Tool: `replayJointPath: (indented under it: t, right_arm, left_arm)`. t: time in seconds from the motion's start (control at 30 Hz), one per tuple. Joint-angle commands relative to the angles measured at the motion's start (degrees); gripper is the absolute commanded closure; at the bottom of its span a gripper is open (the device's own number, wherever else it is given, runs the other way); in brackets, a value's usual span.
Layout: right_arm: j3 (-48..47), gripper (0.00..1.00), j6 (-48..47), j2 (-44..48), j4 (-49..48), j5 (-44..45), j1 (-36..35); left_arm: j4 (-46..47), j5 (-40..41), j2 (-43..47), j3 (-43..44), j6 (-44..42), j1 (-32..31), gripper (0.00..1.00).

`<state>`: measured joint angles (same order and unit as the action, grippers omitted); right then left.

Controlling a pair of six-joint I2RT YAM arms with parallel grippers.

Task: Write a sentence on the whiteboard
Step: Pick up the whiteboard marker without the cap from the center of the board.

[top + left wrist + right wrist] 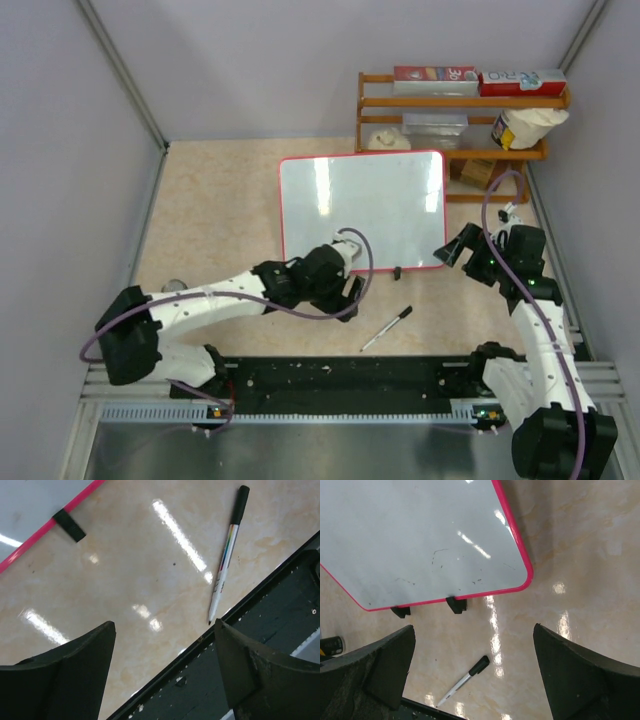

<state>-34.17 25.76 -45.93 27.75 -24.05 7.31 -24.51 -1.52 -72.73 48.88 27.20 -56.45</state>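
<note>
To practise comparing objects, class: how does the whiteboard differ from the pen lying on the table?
The whiteboard is broad and rectangular; the pen is thin and far smaller. The whiteboard has a red frame; the pen has a black end. The pen lies nearer the near edge of the table than the whiteboard. Both are mostly white and rest on the table.

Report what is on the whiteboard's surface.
The whiteboard carries no writing, only faint grey smudges. In the top view the left arm and its cable cover part of its near edge.

No legible text; print on shelf boxes [522, 82] blurred.
</note>
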Motion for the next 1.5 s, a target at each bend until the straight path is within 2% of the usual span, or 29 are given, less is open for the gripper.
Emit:
replayJointPath:
  t: [0.0, 0.1, 0.27, 0.43, 0.57, 0.83, 0.9, 0.97, 1.1, 1.13, 1.17, 1.33, 1.47]
  right_arm:
    - [-1.5, 0.01, -1.1, -0.3, 0.4, 0.8, 0.0]
    - [-1.1, 0.01, -1.0, -0.4, 0.3, 0.6, 0.0]
    - [-0.9, 0.01, -0.9, -0.7, 0.3, 0.4, 0.0]
    - [-1.0, 0.01, -1.0, -2.0, 0.1, 0.0, 0.0]
    - [-0.5, 0.01, -0.9, -2.5, -0.8, -0.3, 0.0]
    - [-0.5, 0.01, -0.8, -5.2, -2.7, -0.7, 0.0]
    - [-1.1, 0.01, -0.8, -5.8, -2.8, -1.3, 0.0]
    - [-1.2, 0.01, -0.9, -6.2, -3.2, -1.4, 0.0]
    - [-1.9, 0.01, -1.0, -6.8, -3.3, -1.4, 0.0]
    - [-1.9, 0.01, -0.9, -6.8, -3.2, -1.5, 0.0]
    - [-2.1, 0.01, -1.1, -6.5, -3.3, -1.9, 0.0]
    - [-3.5, 0.01, -1.8, -5.9, -2.7, -1.8, 0.0]
    - [-5.4, 0.01, -3.0, -5.5, -2.5, -4.2, 0.0]
  left_arm:
    - [2.2, 7.2, -10.6, 9.9, -3.5, -7.4, 0.21]
    - [3.8, 5.7, -17.9, 14.9, -5.5, -11.1, 0.24]
    - [2.1, 9.2, -26.1, 19.7, -7.9, -15.6, 0.29]
    - [5.7, 9.1, -29.2, 17.7, -7.6, -17.4, 0.33]
    - [7.5, 9.9, -30.0, 15.0, -6.6, -18.1, 0.45]
    - [8.1, 13.8, -32.2, 11.6, -6.0, -21.8, 0.52]
    - [8.3, 12.9, -33.5, 10.9, -5.5, -22.1, 0.58]
    - [9.7, 11.6, -34.3, 9.7, -5.1, -22.5, 0.69]
    - [10.8, 10.5, -33.9, 8.5, -4.4, -22.4, 0.80]
    - [10.8, 10.9, -33.4, 8.2, -4.2, -22.3, 0.92]
    - [11.1, 11.4, -32.1, 7.8, -3.9, -22.4, 1.00]
    - [11.8, 11.1, -26.3, 7.5, -4.2, -20.1, 1.00]
    - [10.6, 11.9, -17.3, 9.0, -5.2, -18.2, 1.00]
